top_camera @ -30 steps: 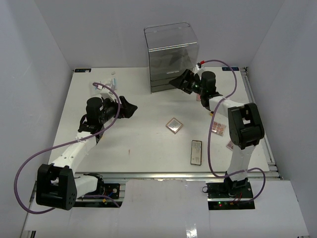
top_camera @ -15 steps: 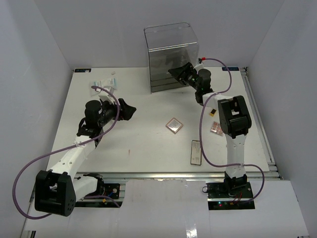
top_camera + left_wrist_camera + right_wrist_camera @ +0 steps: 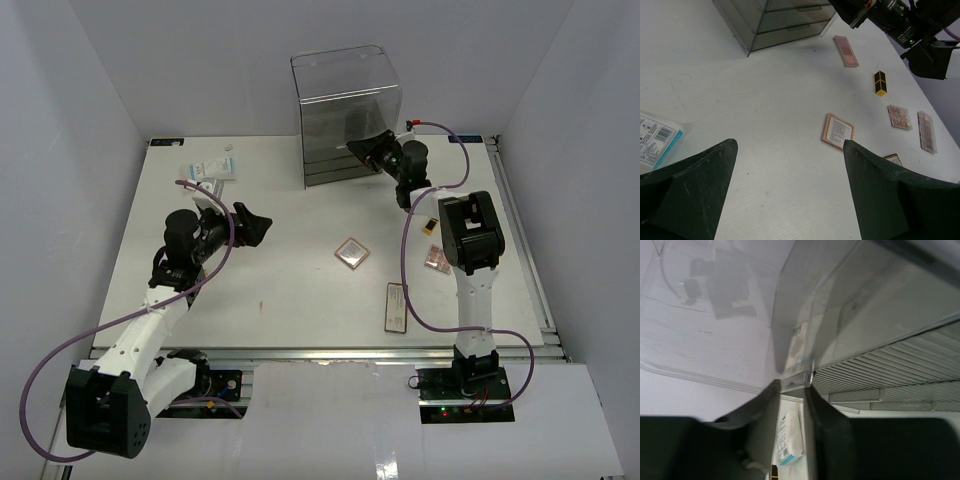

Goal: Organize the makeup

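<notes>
With the surface [image 3: 270,300] smooth, the light drawer box [image 3: 345,110] could skid toward me when I pull; my right fingers [image 3: 757,407] pinch its clear handle [image 3: 796,380]; left fingers [image 3: 690,195] hang wide apart; the makeup [image 3: 351,252] lies scattered outside the box.

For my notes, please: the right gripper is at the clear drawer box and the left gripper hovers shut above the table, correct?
The left gripper hovers open above the table, not shut; the left wrist view shows its fingers wide apart. The right gripper is at the clear drawer box.
</notes>
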### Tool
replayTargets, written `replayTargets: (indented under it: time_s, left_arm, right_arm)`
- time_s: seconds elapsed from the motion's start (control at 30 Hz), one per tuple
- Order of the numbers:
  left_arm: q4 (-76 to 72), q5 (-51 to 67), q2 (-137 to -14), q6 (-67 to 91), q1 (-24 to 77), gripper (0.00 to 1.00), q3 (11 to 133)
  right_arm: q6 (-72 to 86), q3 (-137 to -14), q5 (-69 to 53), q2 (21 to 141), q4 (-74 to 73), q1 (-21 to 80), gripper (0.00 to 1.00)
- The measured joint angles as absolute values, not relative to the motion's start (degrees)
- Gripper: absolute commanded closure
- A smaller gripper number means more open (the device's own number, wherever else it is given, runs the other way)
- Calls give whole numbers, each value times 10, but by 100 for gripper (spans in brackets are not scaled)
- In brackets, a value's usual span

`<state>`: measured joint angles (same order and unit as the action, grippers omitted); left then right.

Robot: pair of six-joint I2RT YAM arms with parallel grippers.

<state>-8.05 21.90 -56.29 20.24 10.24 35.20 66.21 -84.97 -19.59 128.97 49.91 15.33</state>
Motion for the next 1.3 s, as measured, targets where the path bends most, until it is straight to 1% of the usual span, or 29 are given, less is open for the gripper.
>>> replayTargets:
  time_s: [0.2, 0.3, 0.53, 0.83, 1.07, 1.3]
  left_arm:
    - [-78, 232, -561, 217, 102, 2, 352]
    - [-78, 240, -561, 226, 103, 2, 352]
    - [-90, 256, -565, 245, 114, 2, 352]
    - [-133, 264, -617, 270, 145, 2, 370]
    - [-180, 264, -690, 288, 169, 2, 436]
    - [-228, 259, -784, 308, 193, 2, 518]
  right_arm:
    - [677, -849, -196, 1291, 500, 150, 86]
    - [682, -843, -196, 1290, 508, 149, 88]
    - [690, -797, -196, 1269, 545, 141, 89]
    - [696, -708, -203, 1164, 556, 122, 89]
    - [702, -665, -201, 1103, 568, 121, 89]
    - [701, -649, -201, 1073, 566, 120, 89]
